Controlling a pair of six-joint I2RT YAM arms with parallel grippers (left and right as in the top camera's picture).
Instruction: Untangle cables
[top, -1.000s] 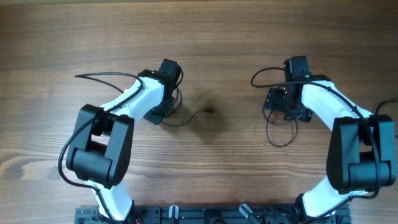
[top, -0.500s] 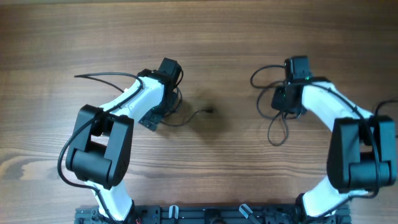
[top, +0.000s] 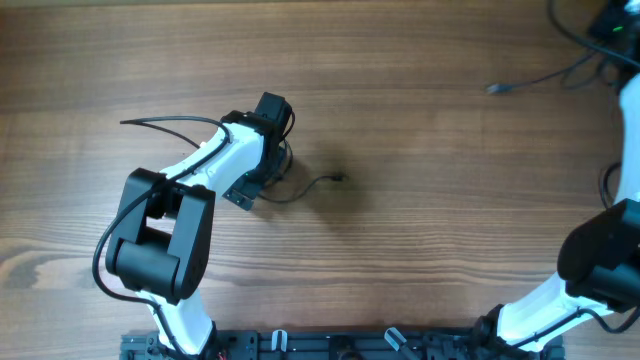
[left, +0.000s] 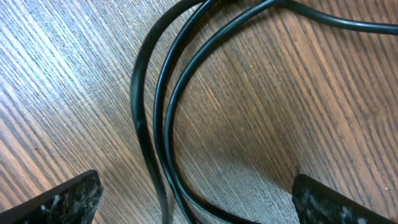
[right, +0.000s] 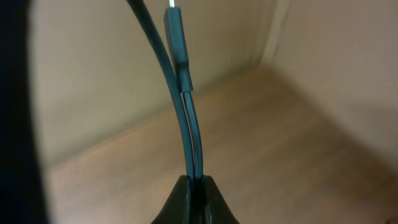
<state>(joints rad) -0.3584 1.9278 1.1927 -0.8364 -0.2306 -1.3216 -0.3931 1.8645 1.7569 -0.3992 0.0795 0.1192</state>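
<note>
1. Swung away since half a second ago, the right arm (top: 600, 265) now reaches to the far right corner of the table (top: 400, 260), taking its cable along. The left arm (top: 215, 160) has not shifted.
2. The left fingers (left: 59, 198) stand wide apart, low over the table, gripping nothing.
3. Between them, three curved strands of the left cable (left: 163, 118) lie flat on the wood. Its plug (top: 338, 178) points right, just past the arm.
4. The right fingers (right: 196, 198) are pinched tight on two strands of the right cable (right: 183, 124).
5. That cable trails leftward to a metal tip (top: 492, 88); I cannot tell whether the tip touches the table.
</note>
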